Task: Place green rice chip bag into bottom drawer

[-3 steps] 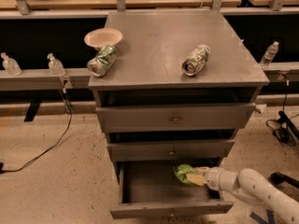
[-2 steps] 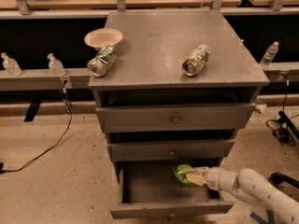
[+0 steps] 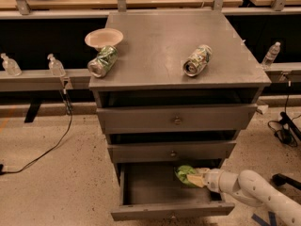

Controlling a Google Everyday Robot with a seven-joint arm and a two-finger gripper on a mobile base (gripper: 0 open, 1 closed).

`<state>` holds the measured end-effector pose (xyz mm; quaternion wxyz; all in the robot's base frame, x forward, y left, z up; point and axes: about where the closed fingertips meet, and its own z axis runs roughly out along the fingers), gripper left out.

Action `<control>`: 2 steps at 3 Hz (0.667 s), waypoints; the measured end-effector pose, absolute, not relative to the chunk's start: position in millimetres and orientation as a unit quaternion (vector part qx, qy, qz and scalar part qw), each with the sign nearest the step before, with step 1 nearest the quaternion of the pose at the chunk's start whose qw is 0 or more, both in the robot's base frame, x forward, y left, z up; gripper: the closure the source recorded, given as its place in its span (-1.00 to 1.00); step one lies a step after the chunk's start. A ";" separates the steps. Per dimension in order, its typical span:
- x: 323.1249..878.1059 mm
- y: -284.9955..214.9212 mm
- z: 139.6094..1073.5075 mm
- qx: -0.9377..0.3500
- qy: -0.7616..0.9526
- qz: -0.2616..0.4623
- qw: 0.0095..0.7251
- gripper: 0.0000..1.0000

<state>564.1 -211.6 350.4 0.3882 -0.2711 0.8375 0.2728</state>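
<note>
The bottom drawer of the grey cabinet is pulled open. The green rice chip bag is inside it at the back right, just under the middle drawer's front. My gripper reaches in from the right on a white arm and is opening at the bag's right end. The bag sits low over the drawer floor; I cannot tell if it touches.
Two crushed green-and-white cans and a small paper plate lie on the cabinet top. The top drawer and middle drawer are nearly closed. Cables run on the floor at left; bottles stand on side ledges.
</note>
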 end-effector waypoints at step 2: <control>563.9 -206.6 349.0 -0.273 0.837 0.276 0.387 -1.00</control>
